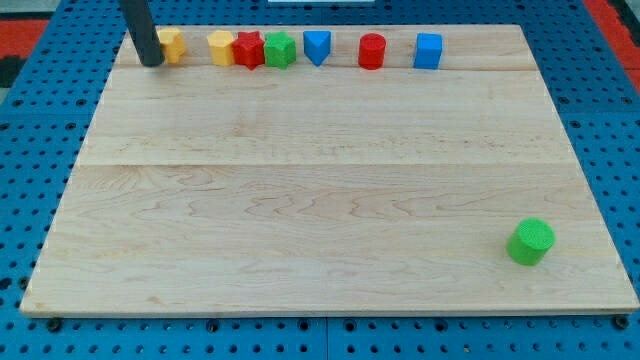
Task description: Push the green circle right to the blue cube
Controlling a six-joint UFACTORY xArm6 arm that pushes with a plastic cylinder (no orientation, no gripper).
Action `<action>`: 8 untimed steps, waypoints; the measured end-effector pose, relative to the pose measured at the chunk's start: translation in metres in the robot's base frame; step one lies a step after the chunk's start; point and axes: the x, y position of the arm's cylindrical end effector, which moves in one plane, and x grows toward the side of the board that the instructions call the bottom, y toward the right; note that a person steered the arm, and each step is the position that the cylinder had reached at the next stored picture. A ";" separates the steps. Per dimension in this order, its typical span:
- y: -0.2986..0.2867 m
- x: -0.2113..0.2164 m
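Observation:
The green circle [530, 242] is a short green cylinder near the board's bottom right corner, alone. The blue cube [428, 50] stands at the right end of a row of blocks along the view's top edge. My tip [152, 62] is at the top left, touching or just left of a yellow block [171, 44], far from both the green circle and the blue cube. The rod rises out of the view's top.
Between the yellow block and the blue cube the top row holds a yellow block [220, 46], a red star-like block [248, 49], a green block [280, 49], a blue triangular block [317, 45] and a red cylinder [372, 50]. The wooden board [300, 200] lies on a blue pegboard.

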 end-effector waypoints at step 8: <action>0.365 0.236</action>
